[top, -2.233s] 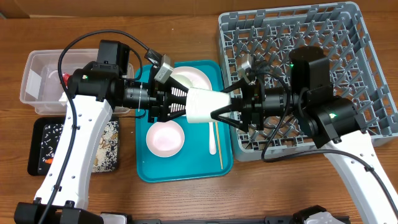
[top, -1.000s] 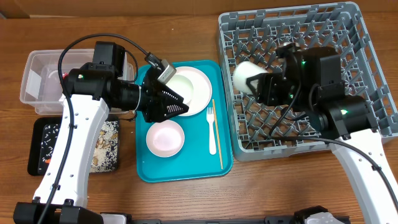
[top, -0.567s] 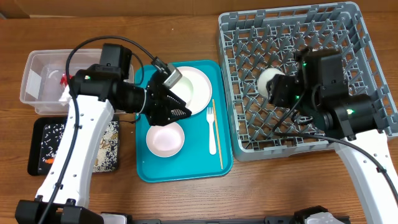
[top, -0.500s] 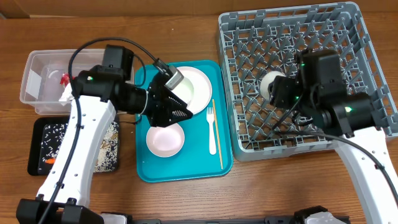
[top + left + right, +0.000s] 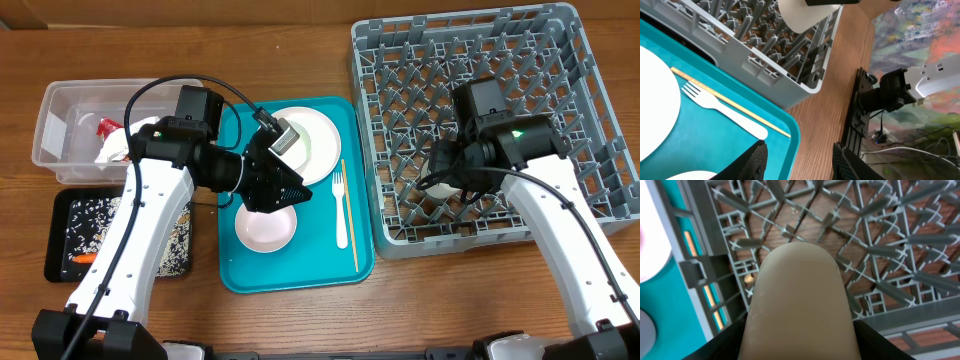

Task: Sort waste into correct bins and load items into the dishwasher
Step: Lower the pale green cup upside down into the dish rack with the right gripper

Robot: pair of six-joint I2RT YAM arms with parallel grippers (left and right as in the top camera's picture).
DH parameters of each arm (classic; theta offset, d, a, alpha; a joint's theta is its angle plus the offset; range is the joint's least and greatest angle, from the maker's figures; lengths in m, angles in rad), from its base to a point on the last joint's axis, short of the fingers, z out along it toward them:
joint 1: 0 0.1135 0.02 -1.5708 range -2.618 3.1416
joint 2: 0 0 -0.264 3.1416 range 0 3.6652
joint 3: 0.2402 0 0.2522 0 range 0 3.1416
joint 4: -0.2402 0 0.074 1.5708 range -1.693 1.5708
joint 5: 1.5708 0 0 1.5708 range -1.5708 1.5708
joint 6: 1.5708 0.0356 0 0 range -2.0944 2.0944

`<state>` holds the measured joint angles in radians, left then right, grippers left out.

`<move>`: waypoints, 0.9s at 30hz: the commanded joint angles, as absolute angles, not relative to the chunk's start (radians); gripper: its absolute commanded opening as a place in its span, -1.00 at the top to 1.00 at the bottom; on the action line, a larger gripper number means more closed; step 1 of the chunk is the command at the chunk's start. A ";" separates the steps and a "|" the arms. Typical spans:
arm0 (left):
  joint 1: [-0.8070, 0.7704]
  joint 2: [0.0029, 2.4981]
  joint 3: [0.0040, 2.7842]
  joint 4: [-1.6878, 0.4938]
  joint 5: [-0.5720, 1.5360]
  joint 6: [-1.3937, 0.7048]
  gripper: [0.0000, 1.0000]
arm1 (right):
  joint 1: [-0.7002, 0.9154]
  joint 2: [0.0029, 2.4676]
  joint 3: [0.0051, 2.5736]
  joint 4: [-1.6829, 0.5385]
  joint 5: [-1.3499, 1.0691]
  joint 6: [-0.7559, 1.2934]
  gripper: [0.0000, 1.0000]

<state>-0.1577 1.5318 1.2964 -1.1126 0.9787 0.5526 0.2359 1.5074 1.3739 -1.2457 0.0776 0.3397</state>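
The right gripper [image 5: 800,332] squeezes the small white round cup [image 5: 800,290] over the lower left of the big grey plastic peg rack [image 5: 560,60], likely to stand it between pegs; the left gripper [image 5: 800,160] hangs open and empty over the teal tray [image 5: 735,137].

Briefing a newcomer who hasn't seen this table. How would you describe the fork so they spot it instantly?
Find the teal tray mid-table, left of the grey rack. Near its right edge lie two long thin things; the fork is the shorter, white one with tines, not the pale wooden stick.
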 commanded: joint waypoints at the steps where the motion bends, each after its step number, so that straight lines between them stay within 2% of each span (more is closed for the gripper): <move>1: -0.165 1.531 1.289 -1.110 0.976 0.541 0.10 | 0.234 1.502 1.389 -1.243 0.094 0.345 0.31; 27: -0.165 1.531 1.289 -1.110 0.976 0.541 0.07 | 0.234 1.506 1.301 -1.186 0.127 0.345 0.31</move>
<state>-0.1577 1.5318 1.2964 -1.1103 0.9749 0.5518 0.2363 1.5085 1.3258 -1.1961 0.1123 0.3397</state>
